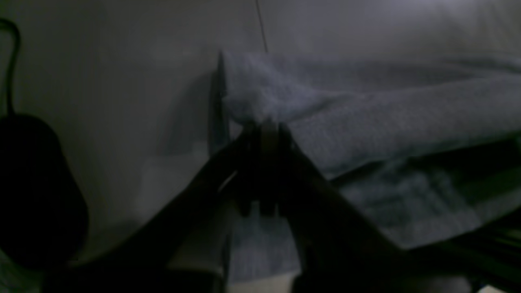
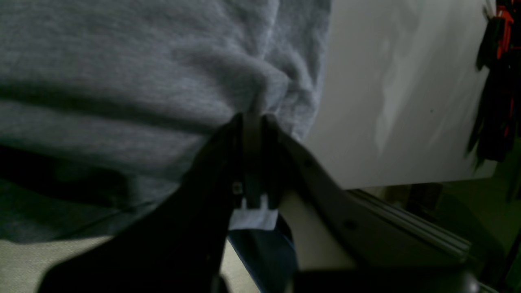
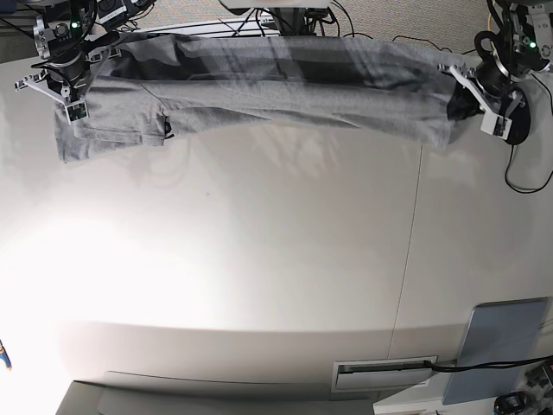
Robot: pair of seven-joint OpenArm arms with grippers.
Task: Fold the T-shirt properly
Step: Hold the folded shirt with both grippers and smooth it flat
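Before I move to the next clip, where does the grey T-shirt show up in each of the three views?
Left wrist: T-shirt from the centre to the right edge, running under the dark gripper.
Right wrist: upper left and centre, down to the right gripper.
Base: a long strip across the top, between both grippers.
Shared landmark: the pale tabletop, beside the shirt in every view.
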